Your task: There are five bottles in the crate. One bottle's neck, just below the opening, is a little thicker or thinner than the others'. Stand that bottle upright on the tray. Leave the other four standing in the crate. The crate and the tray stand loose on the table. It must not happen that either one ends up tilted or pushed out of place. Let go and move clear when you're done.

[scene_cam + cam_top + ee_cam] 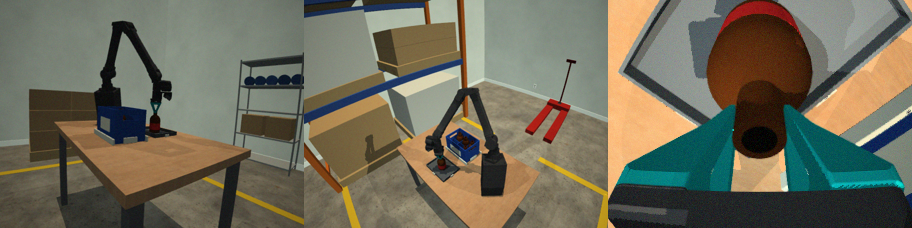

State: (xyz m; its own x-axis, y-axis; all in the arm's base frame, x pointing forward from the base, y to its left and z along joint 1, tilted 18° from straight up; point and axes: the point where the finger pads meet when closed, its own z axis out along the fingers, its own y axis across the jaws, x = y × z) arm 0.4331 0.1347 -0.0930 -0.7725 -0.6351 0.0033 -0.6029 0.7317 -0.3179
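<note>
My gripper [440, 158] [155, 112] [759, 114] has teal fingers and is shut on the neck of a brown bottle [441, 164] [155, 121] [758, 60] with a red label. The bottle is upright over the dark grey tray [445, 178] [172, 132] [663, 100], and its base appears to be at the tray's floor; any small gap cannot be told. The blue crate [470, 154] [124, 129] holds several brown bottles, seen from above in the top view. Their lower parts are hidden by the crate walls, and their necks are too small to compare.
Pale low strips [456, 155] [104, 137] lie along the crate's base, and small pale pieces [452, 175] [167, 135] sit at the tray's edge. The crate stands close beside the tray. The arm's black base [492, 176] [107, 99] stands on the wooden table [463, 199] [149, 169].
</note>
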